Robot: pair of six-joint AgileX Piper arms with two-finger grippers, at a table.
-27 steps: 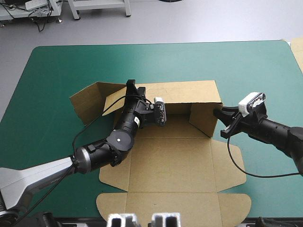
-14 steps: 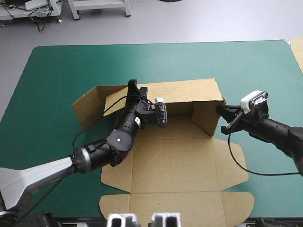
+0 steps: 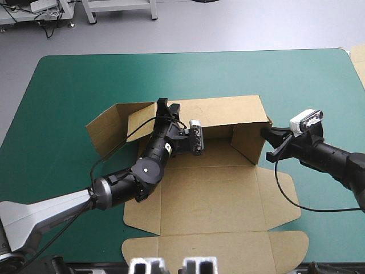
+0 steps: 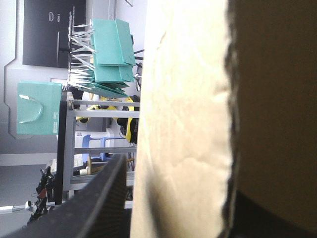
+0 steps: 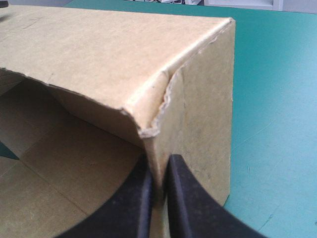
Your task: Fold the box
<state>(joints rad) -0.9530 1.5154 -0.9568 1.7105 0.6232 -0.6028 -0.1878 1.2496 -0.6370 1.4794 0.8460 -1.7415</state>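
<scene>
We see the box (image 3: 211,194) lying near the middle of the teal-green cover (image 3: 63,85), a little toward 6 o'clock (we take the table's far edge as 12). Its floor lies flat. The lid panel (image 3: 214,251), with rounded ears, stretches out flat at 6 o'clock and reaches toward the near edge. The far wall (image 3: 228,111) at 12 o'clock is raised, its upper part tipped over the floor with shadow beneath. The end wall (image 3: 246,142) at 3 o'clock stands upright and meets the far wall at a corner. At 9 o'clock a loose flap (image 3: 105,128) is half raised, tilted outward over the cover.

The left gripper (image 3: 167,105) sits at the far wall's top edge, toward its 9 o'clock end, with one finger on either side of the board. In the left wrist view the board fills the space between the black fingers (image 4: 99,198), and its rough edge runs up the middle. We judge this pincer letting go of the box, partly open and opening with the sheet between.

The right gripper (image 3: 267,142) comes in from 3 o'clock and meets the end wall's upright edge just below the corner. In the right wrist view its fingers (image 5: 133,198) pinch that edge with only the board's thickness between them, so it is gripping the box. The corner above them is frayed where the far wall bends.

Beyond the table's corner at 2 o'clock a sliver of more board (image 3: 359,60) shows.
</scene>
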